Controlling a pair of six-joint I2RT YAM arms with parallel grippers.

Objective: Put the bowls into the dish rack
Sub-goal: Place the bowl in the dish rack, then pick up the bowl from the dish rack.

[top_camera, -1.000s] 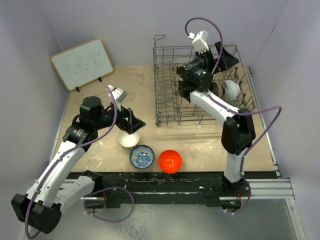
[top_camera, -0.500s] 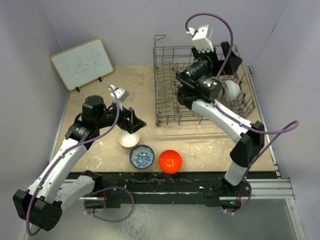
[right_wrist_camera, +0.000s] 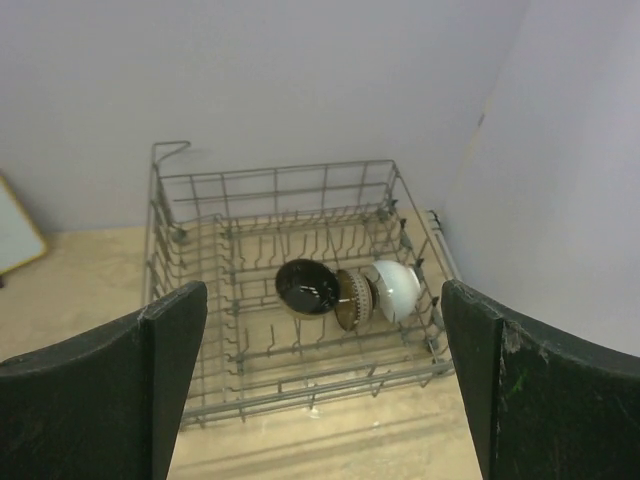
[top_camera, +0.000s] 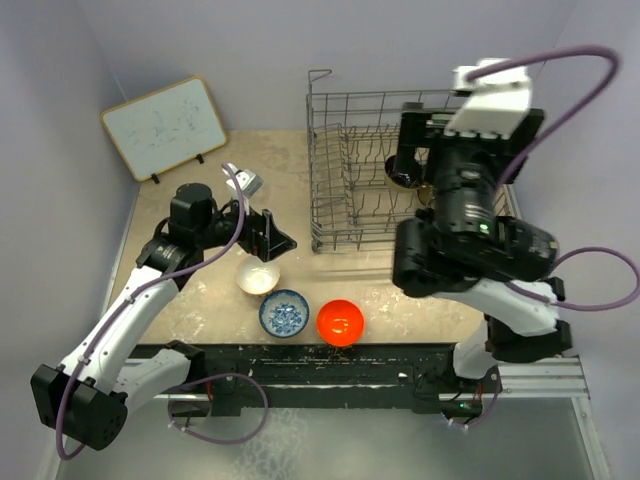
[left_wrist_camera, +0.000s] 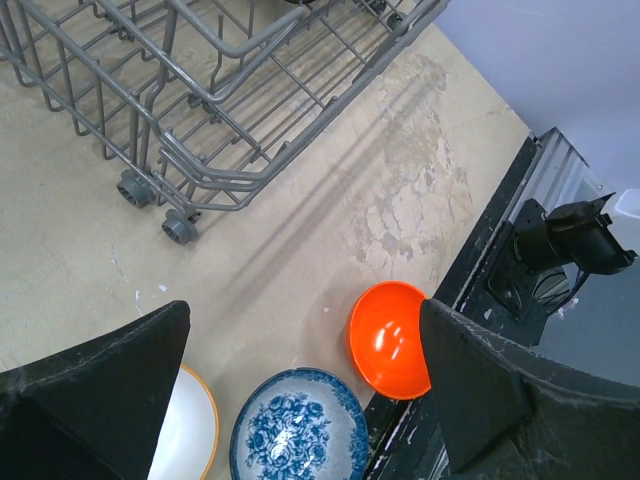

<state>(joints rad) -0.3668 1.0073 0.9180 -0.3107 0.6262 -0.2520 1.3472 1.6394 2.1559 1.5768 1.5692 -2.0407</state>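
Note:
Three bowls lie on the table near its front edge: a cream one [top_camera: 258,277] [left_wrist_camera: 190,435], a blue-and-white patterned one [top_camera: 284,313] [left_wrist_camera: 298,427] and an orange-red one [top_camera: 341,322] [left_wrist_camera: 392,340]. My left gripper [top_camera: 267,240] [left_wrist_camera: 300,390] hovers open above them, holding nothing. The grey wire dish rack [top_camera: 340,190] [right_wrist_camera: 270,175] [left_wrist_camera: 215,95] holds a black bowl [top_camera: 403,172] [right_wrist_camera: 308,287], a brown-rimmed bowl [right_wrist_camera: 353,298] and a white bowl [right_wrist_camera: 395,289] on edge between the tines. High above the rack, my right gripper [right_wrist_camera: 320,390] is open and empty.
A white board [top_camera: 165,125] leans at the back left. The raised right arm [top_camera: 470,230] hides the rack's right half in the top view. A black frame edge [left_wrist_camera: 480,270] runs along the table front, close to the orange-red bowl.
The right arm has lifted up and back out of the rack, leaving the bowls standing in it. The left gripper has shifted slightly away from the cream bowl.

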